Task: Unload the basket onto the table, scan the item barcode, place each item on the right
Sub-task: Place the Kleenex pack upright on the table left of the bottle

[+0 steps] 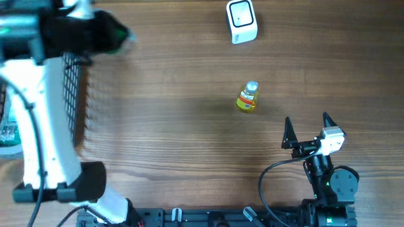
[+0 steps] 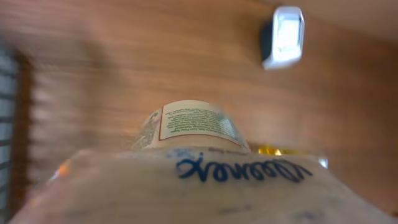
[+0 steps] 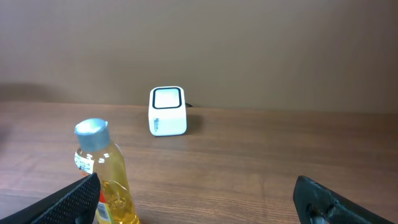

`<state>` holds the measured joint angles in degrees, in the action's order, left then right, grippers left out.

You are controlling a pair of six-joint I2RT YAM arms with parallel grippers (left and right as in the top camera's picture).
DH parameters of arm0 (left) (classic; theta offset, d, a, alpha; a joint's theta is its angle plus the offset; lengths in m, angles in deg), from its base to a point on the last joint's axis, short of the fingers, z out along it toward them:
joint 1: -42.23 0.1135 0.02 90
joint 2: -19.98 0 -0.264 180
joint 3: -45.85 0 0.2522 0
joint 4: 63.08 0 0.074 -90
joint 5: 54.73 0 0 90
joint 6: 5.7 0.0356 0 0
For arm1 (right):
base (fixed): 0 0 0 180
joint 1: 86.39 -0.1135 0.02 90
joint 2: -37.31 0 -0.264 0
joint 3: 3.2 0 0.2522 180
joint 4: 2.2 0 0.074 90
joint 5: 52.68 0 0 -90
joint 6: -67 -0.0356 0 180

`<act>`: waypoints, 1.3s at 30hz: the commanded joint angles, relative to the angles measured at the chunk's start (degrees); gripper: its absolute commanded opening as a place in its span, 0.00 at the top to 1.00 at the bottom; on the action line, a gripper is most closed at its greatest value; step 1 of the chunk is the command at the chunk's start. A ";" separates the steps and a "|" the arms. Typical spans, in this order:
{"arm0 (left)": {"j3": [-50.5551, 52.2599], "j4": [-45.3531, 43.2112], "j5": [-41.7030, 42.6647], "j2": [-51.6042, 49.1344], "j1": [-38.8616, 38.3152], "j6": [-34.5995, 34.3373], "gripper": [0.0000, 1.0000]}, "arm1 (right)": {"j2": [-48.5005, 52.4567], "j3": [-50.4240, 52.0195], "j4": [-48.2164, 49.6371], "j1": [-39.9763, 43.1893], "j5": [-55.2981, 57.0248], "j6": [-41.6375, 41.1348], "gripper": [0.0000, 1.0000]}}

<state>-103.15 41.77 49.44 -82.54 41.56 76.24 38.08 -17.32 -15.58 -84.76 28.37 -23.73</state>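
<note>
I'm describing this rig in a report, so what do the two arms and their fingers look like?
The left arm has a long white link between black joints, with a thin black cable along it. The right arm is black with a small green light, a white block behind its gripper, and a looping black cable. Its fingers are black, flat and taper to points.

No text readable, blue script on pale pack [image 2: 242, 169] inverted and blurred, label [image 2: 189, 121] print too small

Even light; blurry left-wrist view
</note>
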 commanded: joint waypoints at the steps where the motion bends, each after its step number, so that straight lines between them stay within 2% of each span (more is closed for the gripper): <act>1: 6.88 -1.53 -1.22 -4.96 -9.88 -0.52 0.66 | -0.35 0.07 0.20 0.22 -0.09 0.59 0.00; 3: 11.98 -4.37 -2.54 -6.78 -13.86 -2.93 0.66 | -0.35 0.07 0.20 0.22 -0.11 0.57 0.00; 7: 31.28 -19.43 -7.67 -9.77 -21.66 -9.81 0.67 | -0.35 0.07 0.20 0.22 -0.11 0.59 0.00; 11: 43.78 -31.76 -15.50 -10.86 -26.29 -14.21 0.68 | -0.35 0.07 0.20 0.22 -0.11 0.59 0.00; 13: 46.21 -34.21 -18.36 -10.86 -28.20 -15.37 0.69 | -0.35 0.07 0.20 0.22 -0.09 0.59 0.00; 16: 47.25 -35.19 -18.36 -10.91 -30.01 -15.41 0.67 | -0.35 0.07 0.20 0.22 -0.11 0.59 0.00; 18: 47.28 -35.58 -18.34 -11.08 -30.84 -18.16 0.67 | -0.35 0.07 0.22 0.22 -0.11 0.61 0.00; 25: 47.30 -36.28 -18.27 -13.16 -31.45 -18.18 0.65 | -0.35 0.07 0.20 0.22 -0.09 0.57 0.00; 26: 47.30 -36.35 -18.05 -13.53 -31.50 -18.18 0.63 | -0.35 0.07 0.20 0.22 -0.09 0.59 0.00; 30: 47.30 -36.28 -17.00 -14.51 -31.76 -18.14 0.31 | -0.35 0.07 0.20 0.22 -0.09 0.57 0.01; 34: 47.25 -36.02 -16.59 -14.47 -31.74 -17.64 0.08 | -0.35 0.07 0.20 0.22 -0.09 0.59 0.00; 36: 46.58 -35.69 -16.61 -13.86 -31.32 -15.61 0.04 | -0.35 0.07 0.20 0.22 -0.09 0.57 0.01; 39: 39.91 -29.99 -16.57 -10.97 -28.39 -12.22 0.00 | -0.35 0.07 0.20 0.22 -0.09 0.57 0.00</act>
<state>-57.63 9.05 32.53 -96.37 10.74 60.33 38.08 -17.32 -15.58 -84.76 28.37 -23.73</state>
